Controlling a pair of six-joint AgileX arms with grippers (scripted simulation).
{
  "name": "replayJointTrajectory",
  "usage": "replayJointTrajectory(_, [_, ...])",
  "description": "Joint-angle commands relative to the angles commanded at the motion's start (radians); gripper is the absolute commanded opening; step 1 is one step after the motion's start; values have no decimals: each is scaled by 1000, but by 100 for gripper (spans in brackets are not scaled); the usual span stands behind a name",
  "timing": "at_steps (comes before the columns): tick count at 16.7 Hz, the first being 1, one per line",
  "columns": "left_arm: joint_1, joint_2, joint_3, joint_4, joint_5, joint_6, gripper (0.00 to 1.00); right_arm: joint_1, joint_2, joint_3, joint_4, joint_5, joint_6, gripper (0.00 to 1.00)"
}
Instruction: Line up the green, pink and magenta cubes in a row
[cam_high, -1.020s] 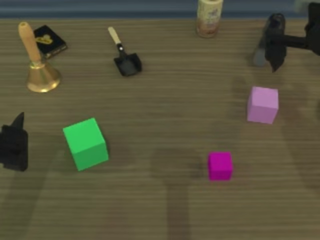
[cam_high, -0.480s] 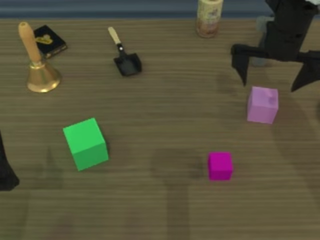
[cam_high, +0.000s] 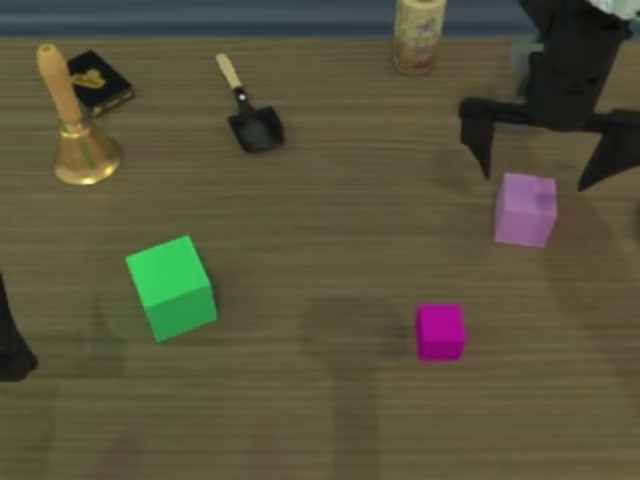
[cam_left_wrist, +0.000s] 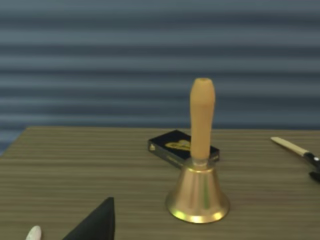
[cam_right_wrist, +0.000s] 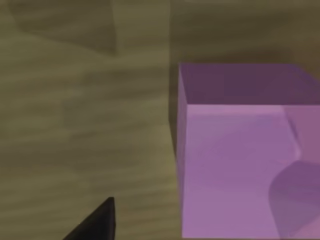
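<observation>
The tabletop (cam_high: 330, 230) is brown wood with fine grain lines running left to right. Along its far edge, from the left, stand a brass bell (cam_high: 78, 135) with an upright wooden handle, a small black book (cam_high: 98, 83) with a gold emblem just behind it, a little black shovel (cam_high: 252, 115) with a pale handle, and a tan bottle (cam_high: 418, 35). Nearer the front, the green cube (cam_high: 171, 287) sits at the left, the magenta cube (cam_high: 440, 331) right of centre, and the pink cube (cam_high: 525, 209) farther right and farther back. All three cubes are well apart.
</observation>
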Motion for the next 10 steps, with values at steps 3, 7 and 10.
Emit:
replayJointTrajectory(3, [0, 0, 0, 0, 0, 0, 100, 2, 22, -94, 127, 0, 2, 100])
replayJointTrajectory(7, [0, 0, 0, 0, 0, 0, 100, 4, 52, -205, 263, 1, 5, 100])
replayJointTrajectory(10, [0, 0, 0, 0, 0, 0, 100, 4, 55, -212, 272, 1, 5, 100])
